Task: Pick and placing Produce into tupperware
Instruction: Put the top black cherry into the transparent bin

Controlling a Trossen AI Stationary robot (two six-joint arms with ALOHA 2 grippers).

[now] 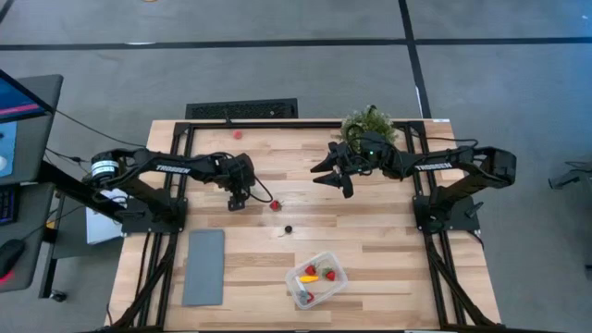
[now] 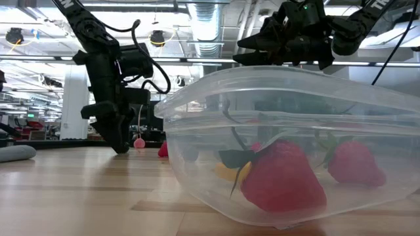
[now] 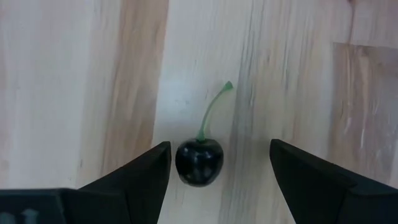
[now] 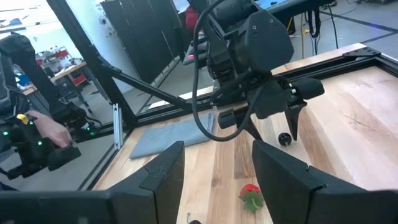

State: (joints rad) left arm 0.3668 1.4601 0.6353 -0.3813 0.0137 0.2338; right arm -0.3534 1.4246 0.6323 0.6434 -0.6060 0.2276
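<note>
The left hand (image 3: 219,168) hangs open low over the worktop (image 3: 81,74), a black cherry (image 3: 199,162) between its fingers; small, round, glossy, it looks light and prone to roll; pinch the body, not the thin green stem.

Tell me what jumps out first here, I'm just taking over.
The left gripper is down at the table, open around a black cherry left of centre. At the near edge the clear container holds red strawberries and a yellow piece. The right gripper hangs open near the potted plant.
</note>
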